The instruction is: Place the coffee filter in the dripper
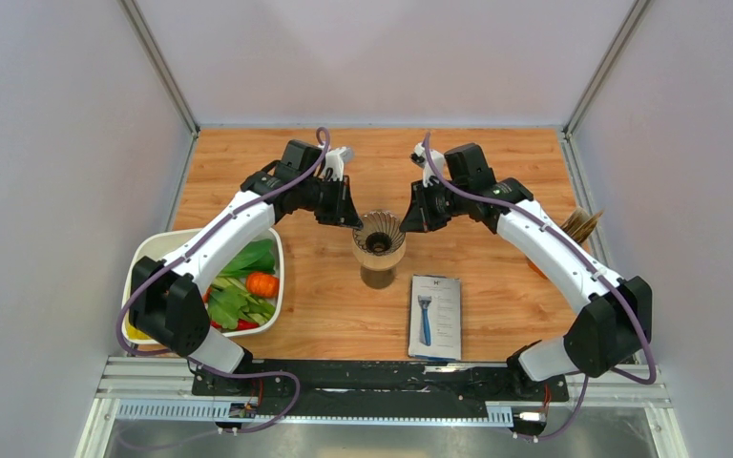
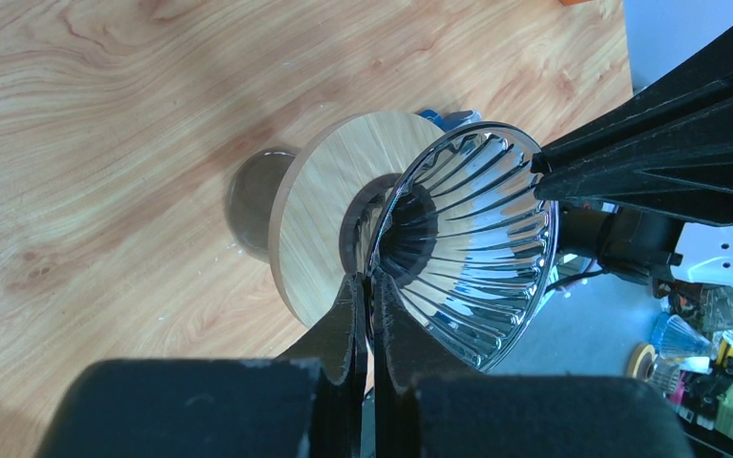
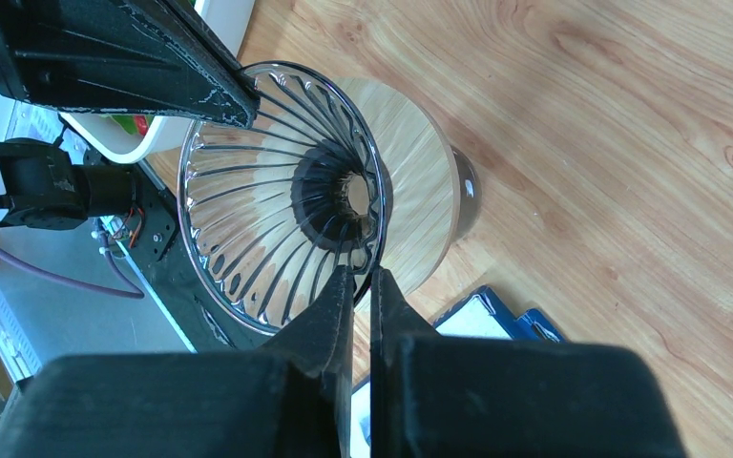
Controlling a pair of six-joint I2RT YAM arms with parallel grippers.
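The dripper (image 1: 379, 237), a ribbed translucent cone on a wooden disc (image 2: 320, 205), stands on a dark glass at the table's middle. My left gripper (image 1: 352, 218) is shut on the dripper's left rim; in the left wrist view its fingertips (image 2: 372, 280) pinch the glass wall. From the other side my right gripper (image 1: 409, 219) is shut on the right rim (image 3: 363, 275). A tan, fan-shaped paper thing, apparently the coffee filter (image 1: 582, 225), lies at the table's right edge, partly behind the right arm.
A white tub (image 1: 275, 250) of greens, an orange and a red vegetable sits at the left front. A razor pack (image 1: 435, 315) lies just in front of the dripper. Walls close off the table on three sides.
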